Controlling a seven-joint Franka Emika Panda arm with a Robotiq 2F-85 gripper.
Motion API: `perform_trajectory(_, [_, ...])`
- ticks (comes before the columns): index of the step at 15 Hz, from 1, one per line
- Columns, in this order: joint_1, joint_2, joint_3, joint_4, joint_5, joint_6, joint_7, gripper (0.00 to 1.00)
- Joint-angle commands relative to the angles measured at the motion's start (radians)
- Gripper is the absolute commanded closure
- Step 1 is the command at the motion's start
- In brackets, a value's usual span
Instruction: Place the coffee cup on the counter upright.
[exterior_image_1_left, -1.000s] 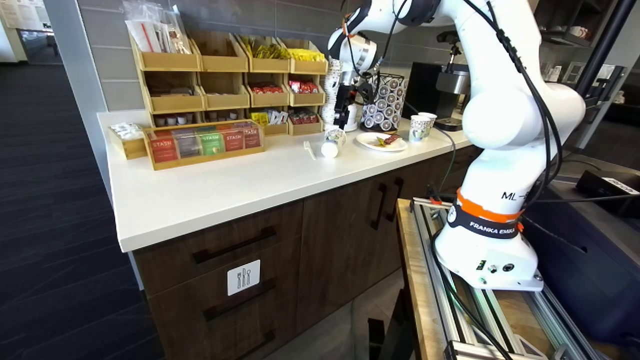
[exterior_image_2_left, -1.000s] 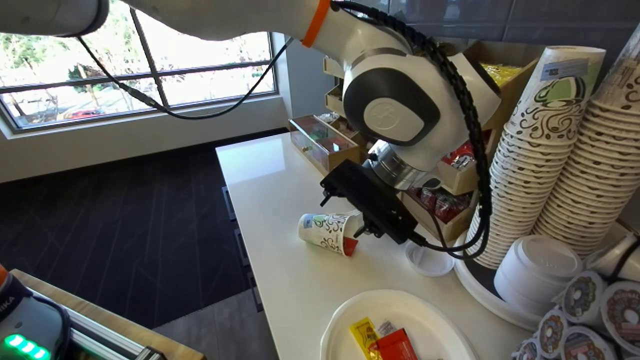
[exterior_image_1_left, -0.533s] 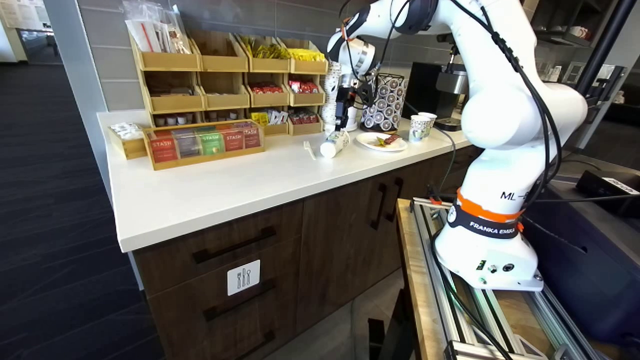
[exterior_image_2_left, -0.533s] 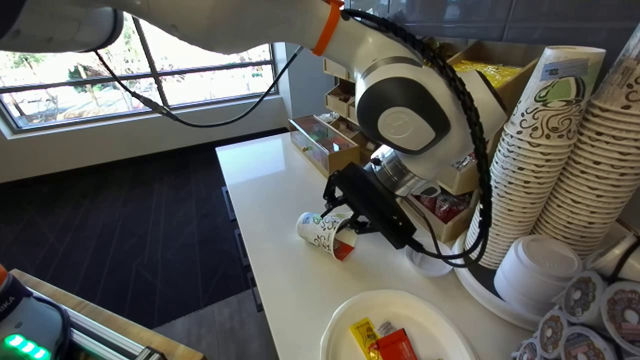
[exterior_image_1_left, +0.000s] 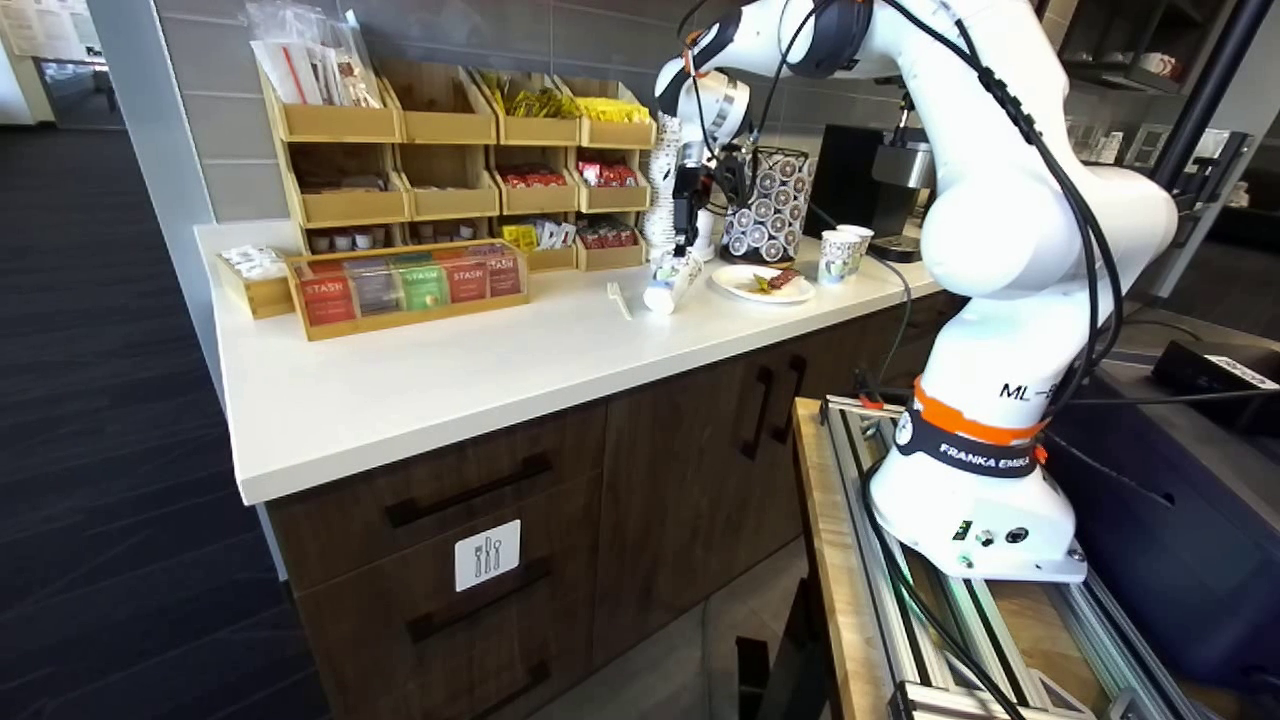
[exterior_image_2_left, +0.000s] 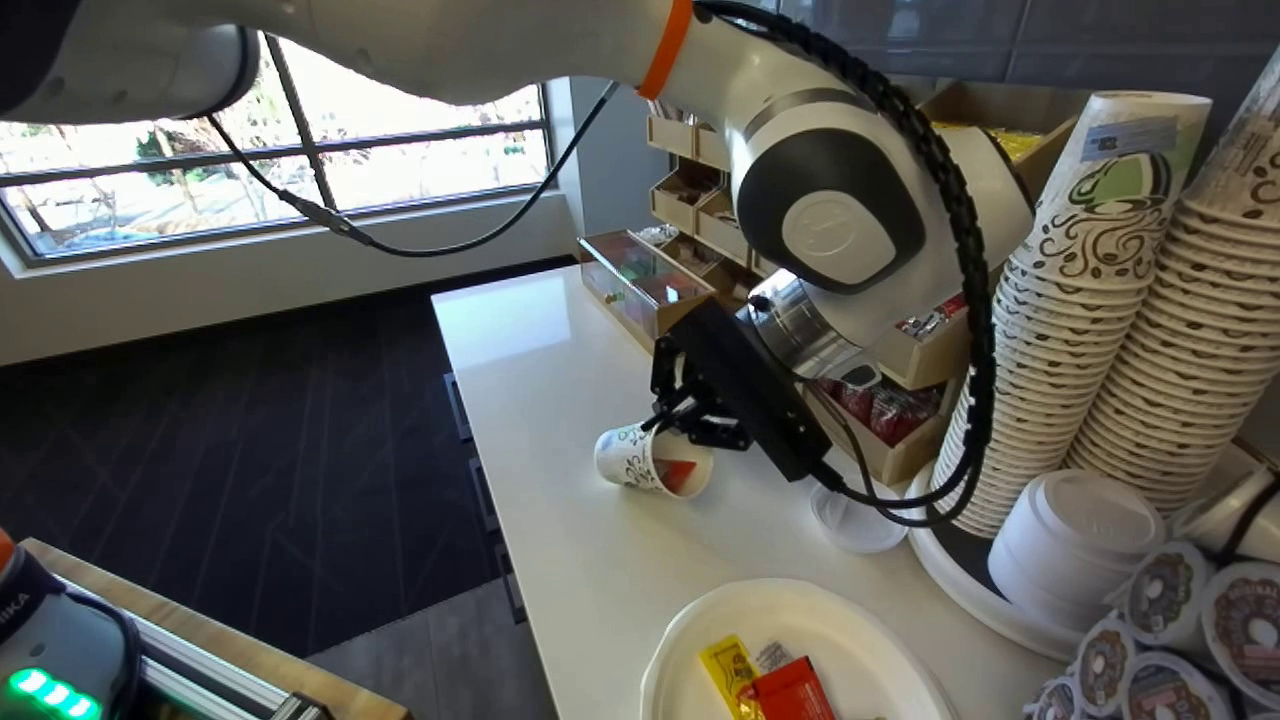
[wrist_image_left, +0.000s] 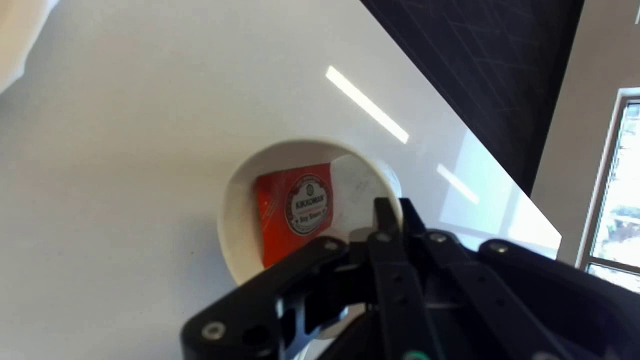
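The coffee cup (exterior_image_2_left: 625, 462) is a white paper cup with a printed leaf-and-swirl pattern, on its side on the off-white counter (exterior_image_1_left: 480, 370), its mouth towards the plate. My gripper (wrist_image_left: 392, 212) is shut on the cup's rim: in the wrist view one fingertip is inside the mouth and the other outside the wall. A red soy sauce packet (wrist_image_left: 307, 205) lies inside the cup. In an exterior view the gripper (exterior_image_2_left: 655, 425) comes down from above at the rim's upper side. Whether the cup is slightly lifted, I cannot tell.
Close by are a white plate (exterior_image_2_left: 860, 640) with sauce packets, a clear lid (exterior_image_2_left: 860, 525) and a white fork (exterior_image_1_left: 620, 300). Tall cup stacks (exterior_image_2_left: 1075, 320) and wooden racks (exterior_image_1_left: 450, 130) stand at the wall. An upright cup (exterior_image_1_left: 835, 258) is beyond the plate.
My gripper went from wide open to shut, taking hold of the cup's rim. The cup has turned a little, its mouth now showing more in an exterior view.
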Motion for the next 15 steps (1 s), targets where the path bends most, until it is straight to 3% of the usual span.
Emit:
perform_trajectory(1, [-0.012,-0.038,0.014,-0.02,-0.013,-0.001,0.061,1.0])
perform_trajectory(5, [0.027,-0.157,-0.034,-0.157,0.005,0.135,0.131,0.99])
perform_trajectory(15, [0.103,-0.411,-0.05,-0.565,-0.069,0.776,0.29,0.99])
